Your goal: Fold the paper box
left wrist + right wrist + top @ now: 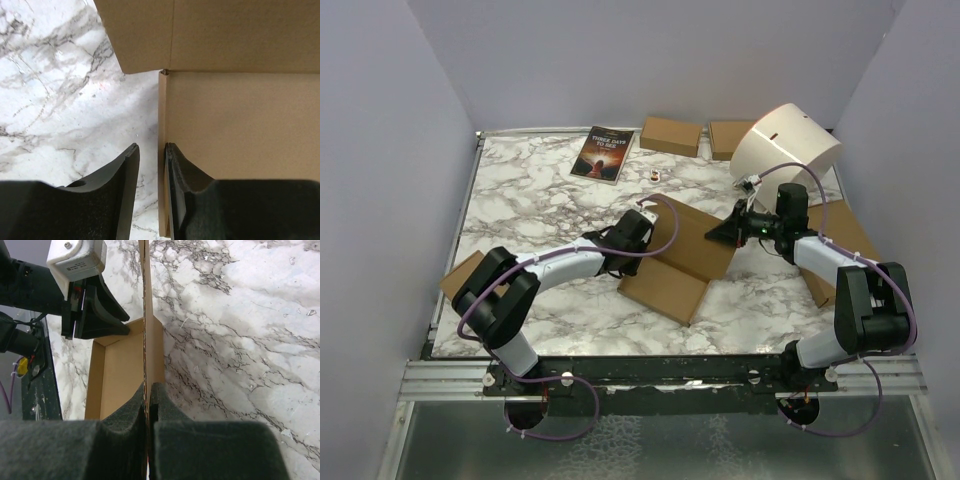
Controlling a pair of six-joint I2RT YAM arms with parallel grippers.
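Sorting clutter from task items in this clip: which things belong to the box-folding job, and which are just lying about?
Job: paper box; left gripper, open at its wall; right gripper, pinching an upright flap.
Lying about: book; two small brown boxes at the back; white domed object; flat cardboard on the right.

- Marble tabletop [540,200], white with grey veins, walled in by plain pale panels.
- Dark-covered book [603,154] lying flat near the far edge.
- Two small brown boxes [670,135] [728,138] side by side along the far edge.
- White drum-shaped object [790,150], tilted, in the far right corner.
- Tiny red-and-white object [653,174] near the book.
- Flat brown cardboard [850,235] at the right edge.
- Brown cardboard piece [463,280] at the left edge.
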